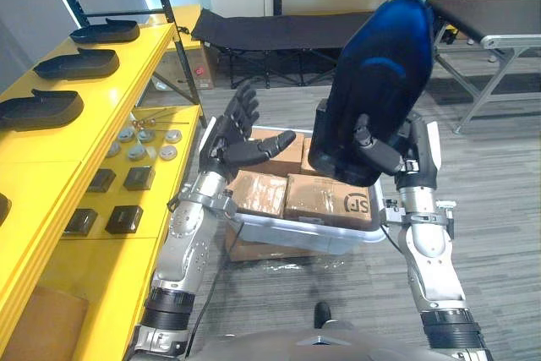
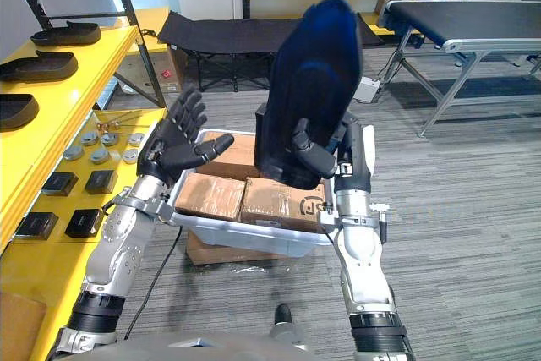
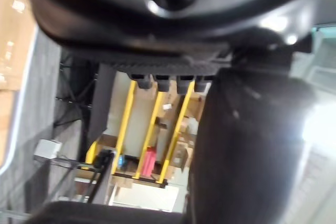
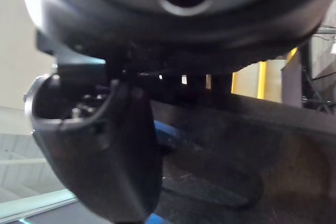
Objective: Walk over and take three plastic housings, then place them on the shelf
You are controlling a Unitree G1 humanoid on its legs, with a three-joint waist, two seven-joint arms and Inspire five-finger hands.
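Grips a dark blue plastic housing [image 1: 380, 65] upright in the right hand [image 1: 382, 155], above a white bin [image 1: 296, 231] of cardboard boxes [image 1: 325, 200]. Holds the left hand [image 1: 237, 137] spread, empty, just left.

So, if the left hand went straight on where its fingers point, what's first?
Nothing close: the open left hand points up and forward; the yellow-beamed rack beyond the black cot is probably first, though depth is unclear.

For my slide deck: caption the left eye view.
Right hand holds a dark blue housing upright; left hand open beside the yellow shelf.
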